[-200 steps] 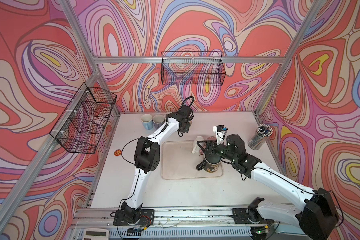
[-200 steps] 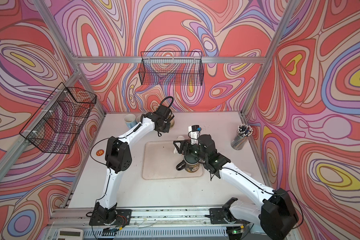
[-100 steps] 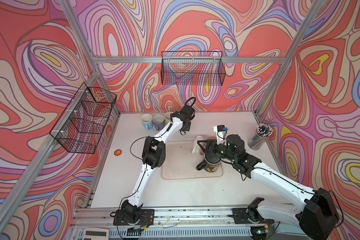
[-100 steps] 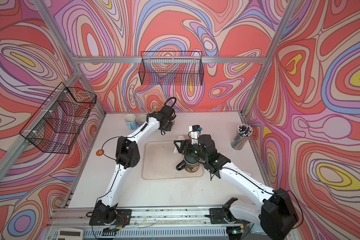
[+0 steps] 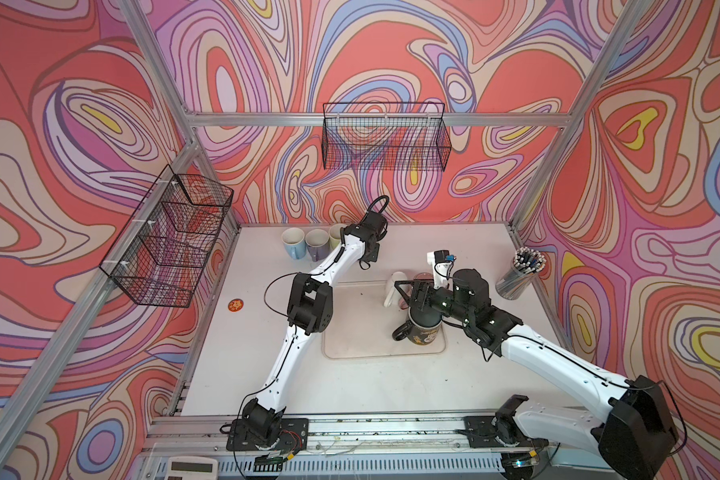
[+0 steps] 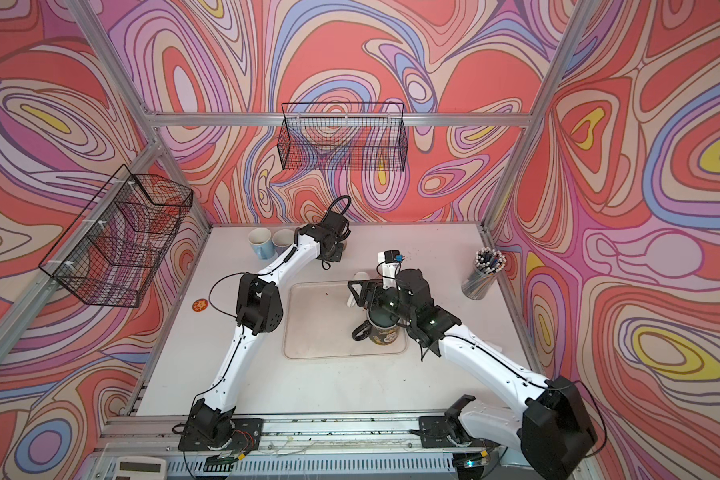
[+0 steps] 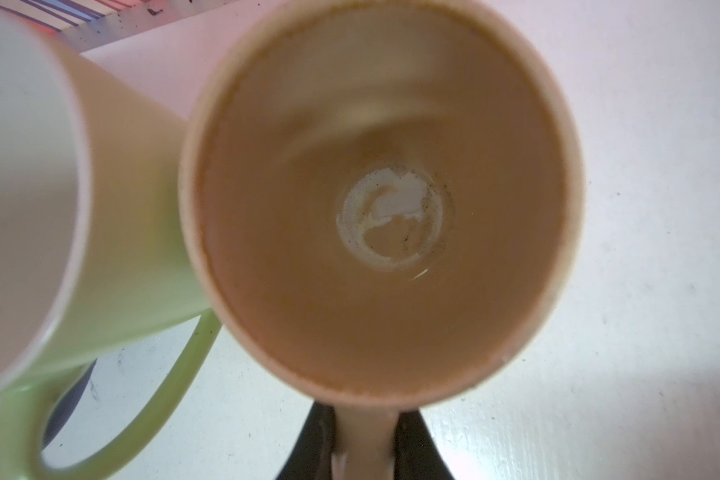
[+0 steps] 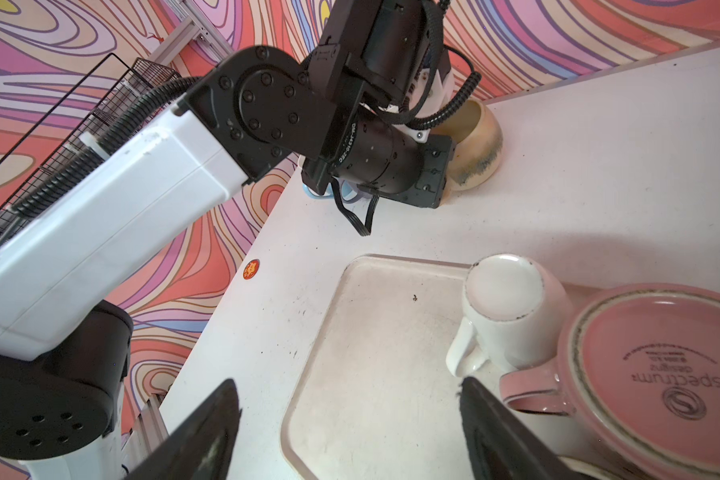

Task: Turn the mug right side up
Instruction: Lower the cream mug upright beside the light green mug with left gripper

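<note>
A white tabletop point(image 5: 391, 386) sits inside swirl-patterned walls that carry two black wire baskets point(image 5: 385, 141). A beige rectangular plastic tray point(image 5: 358, 328) lies at the table's centre. The left arm reaches to the back edge. There the left gripper point(image 7: 364, 453) pinches the handle of a tan glazed ceramic mug point(image 7: 383, 208), which stands mouth up on the table, just beside a pale green mug point(image 7: 134, 257). In both top views the arm's wrist covers the tan mug. A lilac mug point(image 5: 316, 244) and a light blue mug point(image 5: 292, 243) continue the row, both upright. The right gripper point(image 8: 346, 428) hangs over the tray's right side with its fingers spread wide and nothing between them. In both top views it hides the top of a black printed mug point(image 5: 425, 332) on the tray. Just behind that mug, a pink stoneware mug point(image 8: 657, 365) and a white mug point(image 8: 512, 307) stand close together, bottoms up. A clear cup of pens point(image 5: 516, 278) stands near the right wall. A small round orange sticker point(image 5: 235, 305) lies left of the tray.
</note>
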Available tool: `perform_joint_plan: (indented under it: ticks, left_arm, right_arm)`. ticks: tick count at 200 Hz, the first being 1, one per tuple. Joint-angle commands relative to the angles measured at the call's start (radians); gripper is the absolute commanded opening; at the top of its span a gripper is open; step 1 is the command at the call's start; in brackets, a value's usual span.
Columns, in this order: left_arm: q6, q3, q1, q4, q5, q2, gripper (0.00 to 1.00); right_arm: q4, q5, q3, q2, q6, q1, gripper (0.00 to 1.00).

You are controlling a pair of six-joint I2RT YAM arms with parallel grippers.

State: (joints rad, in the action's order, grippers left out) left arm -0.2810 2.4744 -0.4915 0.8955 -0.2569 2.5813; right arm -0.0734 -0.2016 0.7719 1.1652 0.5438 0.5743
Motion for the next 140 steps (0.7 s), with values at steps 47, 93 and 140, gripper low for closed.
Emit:
perform_joint_plan:
  ticks: [47,93,140]
  left_arm:
    - [-0.015,0.105,0.012,-0.029,-0.008,0.036,0.0]
    - [-0.021,0.104,0.011,-0.03,-0.005,0.04,0.04]
    - [-0.012,0.104,0.012,-0.041,0.005,0.031,0.18]
  right_arm:
    - [-0.002,0.005,-0.009,0.022,-0.002,-0.006,0.85]
    - [0.0,0.004,-0.008,0.025,-0.002,-0.006,0.85]
    - [0.013,0.004,-0.001,0.02,-0.013,-0.006,0.85]
